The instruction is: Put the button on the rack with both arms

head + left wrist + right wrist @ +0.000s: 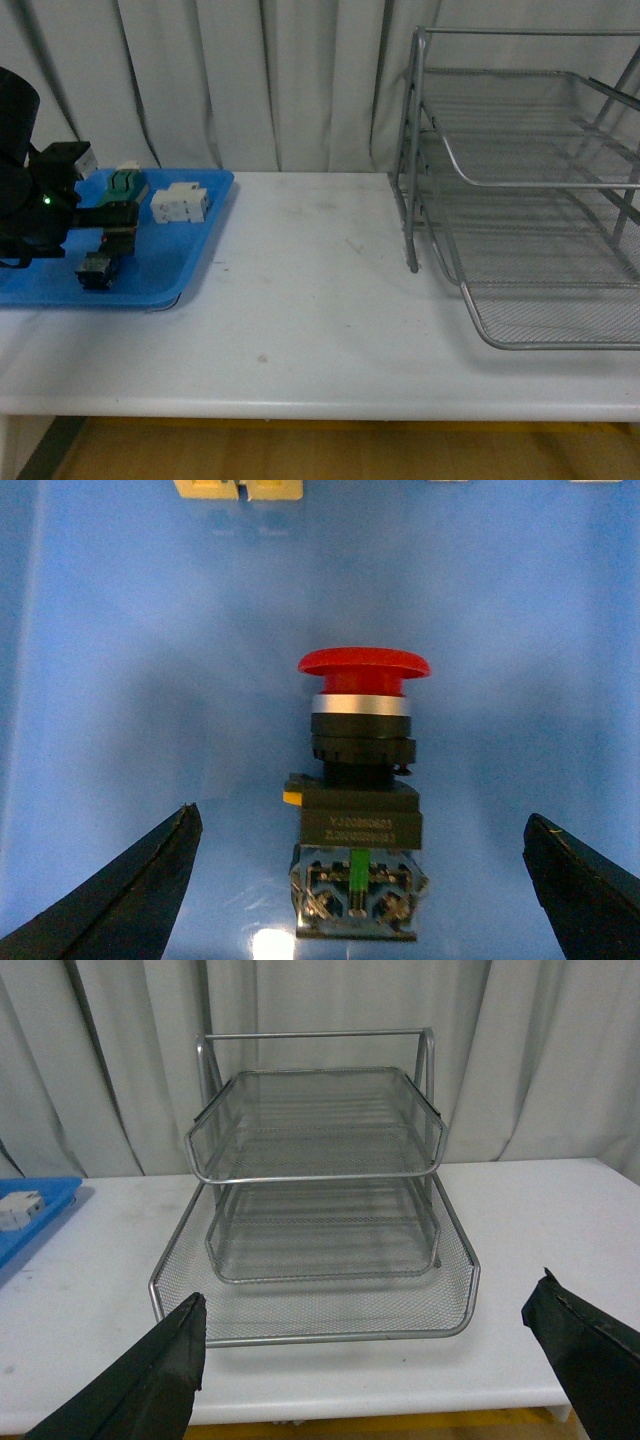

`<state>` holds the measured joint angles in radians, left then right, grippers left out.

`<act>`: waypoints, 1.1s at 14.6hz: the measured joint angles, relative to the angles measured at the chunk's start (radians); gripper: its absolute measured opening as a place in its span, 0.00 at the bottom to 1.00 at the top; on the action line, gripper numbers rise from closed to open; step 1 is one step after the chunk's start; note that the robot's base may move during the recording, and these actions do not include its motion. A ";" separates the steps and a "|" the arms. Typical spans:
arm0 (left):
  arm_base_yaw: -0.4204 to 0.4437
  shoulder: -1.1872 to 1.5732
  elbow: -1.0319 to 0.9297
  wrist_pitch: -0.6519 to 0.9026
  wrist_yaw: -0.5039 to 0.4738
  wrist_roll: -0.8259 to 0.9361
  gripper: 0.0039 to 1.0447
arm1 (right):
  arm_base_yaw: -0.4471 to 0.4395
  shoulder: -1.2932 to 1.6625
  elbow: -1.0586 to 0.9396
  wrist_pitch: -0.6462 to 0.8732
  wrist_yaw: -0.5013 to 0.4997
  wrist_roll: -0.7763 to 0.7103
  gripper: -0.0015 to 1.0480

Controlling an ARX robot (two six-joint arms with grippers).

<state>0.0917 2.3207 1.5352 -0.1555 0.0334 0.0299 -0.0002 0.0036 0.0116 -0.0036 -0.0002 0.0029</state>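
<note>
1. The button (362, 798) carries the only print: two short lines of pale characters on the black block below its red cap, seen in the left wrist view.
2. Both lines look like runs of letters and digits, the upper one perhaps starting with "Y", but they are too blurred to read with certainty.
3. Nothing else in any view is legible.
</note>
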 joint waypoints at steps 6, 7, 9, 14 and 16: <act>-0.003 0.095 0.081 0.025 -0.002 -0.047 0.67 | 0.000 0.000 0.000 0.000 0.000 0.000 0.94; -0.005 0.095 0.084 0.008 0.005 -0.050 0.56 | 0.000 0.000 0.000 0.000 0.000 0.000 0.94; -0.010 0.088 0.068 0.014 0.004 -0.051 0.37 | 0.000 0.000 0.000 0.000 0.000 0.000 0.94; -0.015 -0.183 -0.188 0.129 0.023 -0.036 0.34 | 0.000 0.000 0.000 0.000 0.000 0.000 0.94; -0.025 -0.444 -0.369 0.193 0.007 0.003 0.34 | 0.000 0.000 0.000 0.000 0.000 0.000 0.94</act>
<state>0.0666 1.8767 1.1667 0.0376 0.0406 0.0334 -0.0002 0.0036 0.0116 -0.0032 0.0002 0.0029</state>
